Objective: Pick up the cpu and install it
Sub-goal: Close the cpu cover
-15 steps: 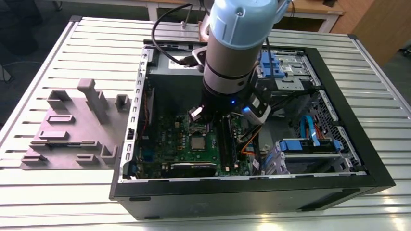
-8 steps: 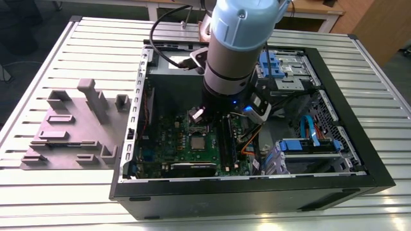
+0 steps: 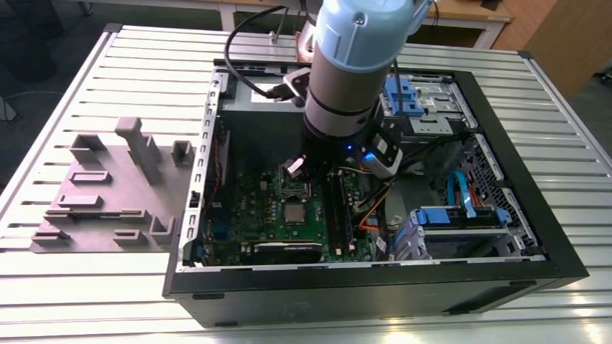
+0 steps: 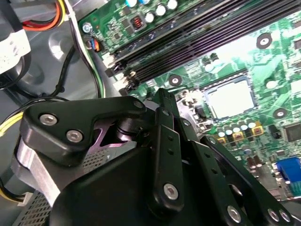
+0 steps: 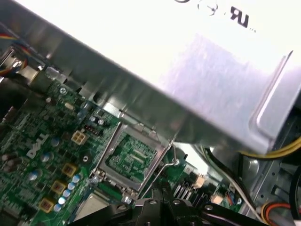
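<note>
Your gripper (image 3: 298, 168) hangs over the green motherboard (image 3: 256, 215), where the cpu (image 4: 230, 101) lies flat in its socket; the gripper is closed. Expect 1 light, rigid, fragile chip: hold its edges only.

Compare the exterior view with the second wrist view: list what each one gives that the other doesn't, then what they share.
Exterior view: the slatted table, the grey fixture tray on it toward the exterior view's left, the whole open computer case, and the arm reaching down into it.
Second wrist view: the pincer with its black linkage close up, and the row of capacitors beside the socket.
Shared: the green motherboard and the cpu, lying flat in its socket.
</note>
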Available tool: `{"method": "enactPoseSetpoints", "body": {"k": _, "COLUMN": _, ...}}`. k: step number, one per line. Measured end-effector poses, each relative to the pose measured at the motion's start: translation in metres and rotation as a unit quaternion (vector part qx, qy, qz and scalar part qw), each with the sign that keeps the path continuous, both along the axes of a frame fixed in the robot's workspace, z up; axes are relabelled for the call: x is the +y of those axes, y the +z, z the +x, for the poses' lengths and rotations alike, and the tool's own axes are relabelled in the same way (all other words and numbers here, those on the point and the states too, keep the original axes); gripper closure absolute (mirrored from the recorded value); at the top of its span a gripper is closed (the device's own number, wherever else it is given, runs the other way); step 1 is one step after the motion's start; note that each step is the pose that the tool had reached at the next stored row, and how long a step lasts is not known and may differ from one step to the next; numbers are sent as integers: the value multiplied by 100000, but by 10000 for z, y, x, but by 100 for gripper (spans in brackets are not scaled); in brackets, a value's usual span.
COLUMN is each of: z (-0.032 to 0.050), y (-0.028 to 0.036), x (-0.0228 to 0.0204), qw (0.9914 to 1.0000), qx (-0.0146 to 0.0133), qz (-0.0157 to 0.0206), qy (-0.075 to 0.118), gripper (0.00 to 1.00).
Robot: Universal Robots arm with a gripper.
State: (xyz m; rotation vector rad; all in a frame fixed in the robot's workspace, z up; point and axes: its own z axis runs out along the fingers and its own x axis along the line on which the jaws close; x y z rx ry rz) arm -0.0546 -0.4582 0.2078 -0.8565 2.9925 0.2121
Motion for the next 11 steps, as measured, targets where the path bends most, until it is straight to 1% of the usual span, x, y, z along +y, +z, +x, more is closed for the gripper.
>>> {"method": "enactPoseSetpoints", "body": {"k": 2, "z": 1, "y": -13, "x": 14, "qw": 100000, "qx": -3, "qz": 43, "qy": 36, "gripper": 90}}
{"method": "enactPoseSetpoints", "body": {"k": 9, "z": 0, "y": -25, "x": 18, "qw": 100000, "qx": -3, "qz": 54, "qy": 48, "gripper": 90}}
{"method": "enactPoseSetpoints", "body": {"k": 11, "z": 0, "y": -37, "x": 27, "qw": 100000, "qx": -4, "qz": 55, "qy": 42, "gripper": 90}}
